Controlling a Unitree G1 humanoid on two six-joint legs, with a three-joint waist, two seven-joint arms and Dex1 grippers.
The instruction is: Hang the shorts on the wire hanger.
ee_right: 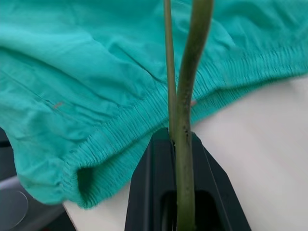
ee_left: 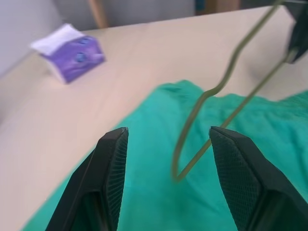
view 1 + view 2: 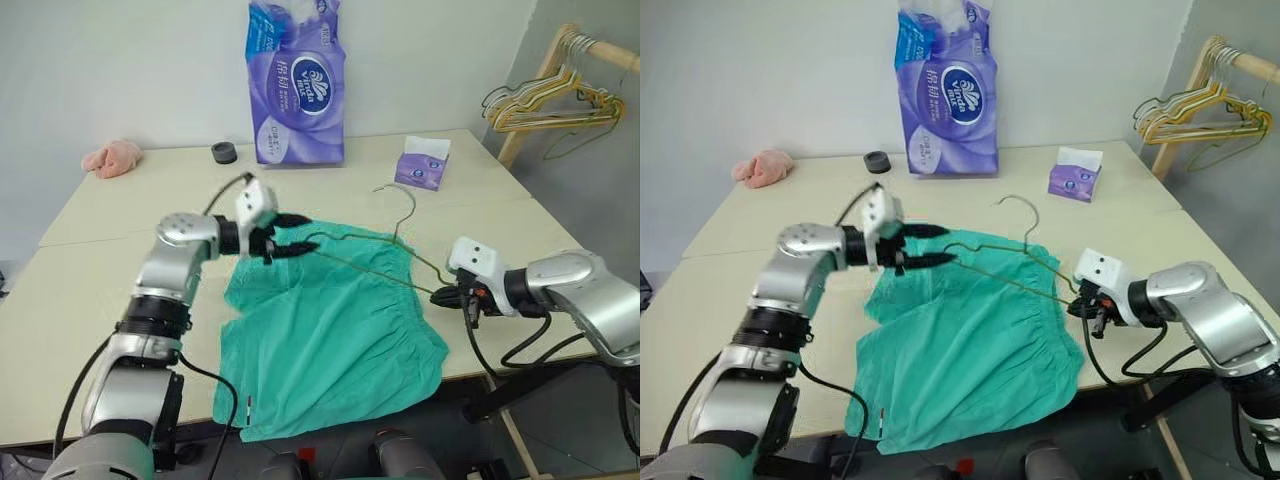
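Pinching one corner of the wire hanger [image 3: 380,262] in our right gripper [image 3: 452,296], jaws clamped hard on the wire, we hold it slanted above the shorts [image 3: 330,335]. These lie spread on the table [image 3: 80,290] near its front edge, one leg spilling over. Our left gripper [image 3: 292,236] stands parted and empty, its fingers [image 2: 113,166] either side of the hanger's far corner without touching it. We judge the risk plain: held at one end alone, the frame could swing or twist, and the left fingers might close on air or snag cloth with the wire. The hanger's long axis runs from our right gripper across to the left one; its hook [image 3: 398,202] points away toward the far tissue box [image 3: 422,163].
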